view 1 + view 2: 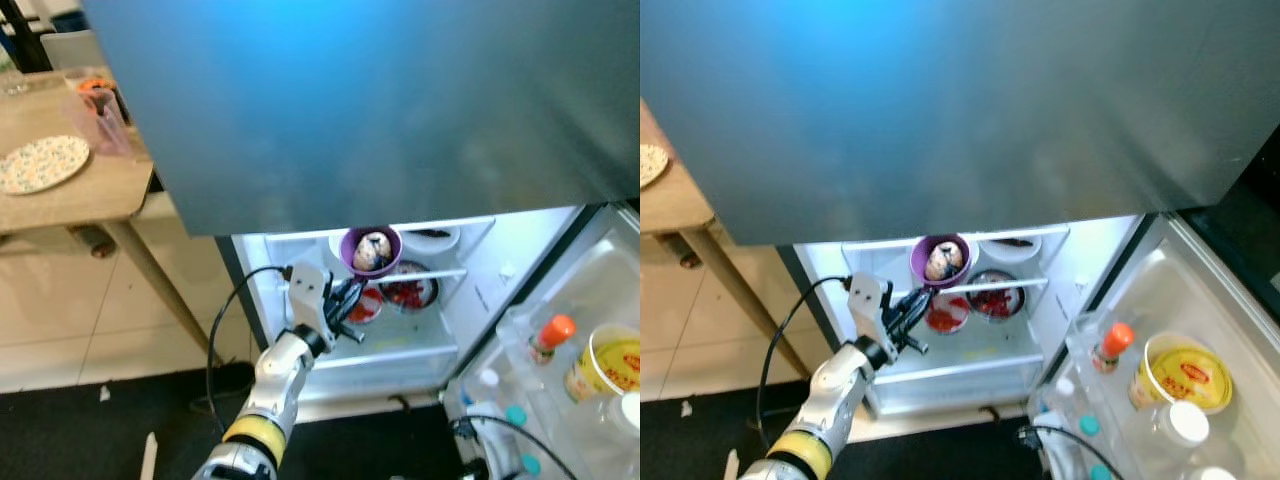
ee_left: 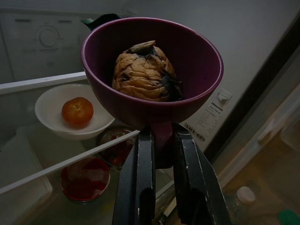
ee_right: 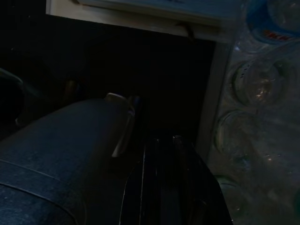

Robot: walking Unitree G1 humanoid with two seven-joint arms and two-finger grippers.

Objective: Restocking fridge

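Note:
A purple bowl (image 1: pixel 370 250) with a brown wrinkled pastry (image 2: pixel 143 70) in it hangs in front of the open fridge's upper shelf (image 1: pixel 440 274). My left gripper (image 1: pixel 348 298) reaches up from below, shut on the handle on the bowl's near side. Behind the bowl in the left wrist view, a white bowl (image 2: pixel 51 105) holding an orange-red fruit (image 2: pixel 77 112) sits on that shelf. My right gripper (image 3: pixel 165 140) hangs idle in the dark by the fridge's base, fingers together and holding nothing.
Two bowls of red food (image 1: pixel 408 290) sit on the lower shelf. The open door's rack at right holds an orange-capped bottle (image 1: pixel 550 338), a yellow tub (image 1: pixel 615 365) and water bottles. A wooden table (image 1: pixel 100 195) with a plate (image 1: pixel 42 163) stands at left. The grey upper door (image 1: pixel 380 100) looms overhead.

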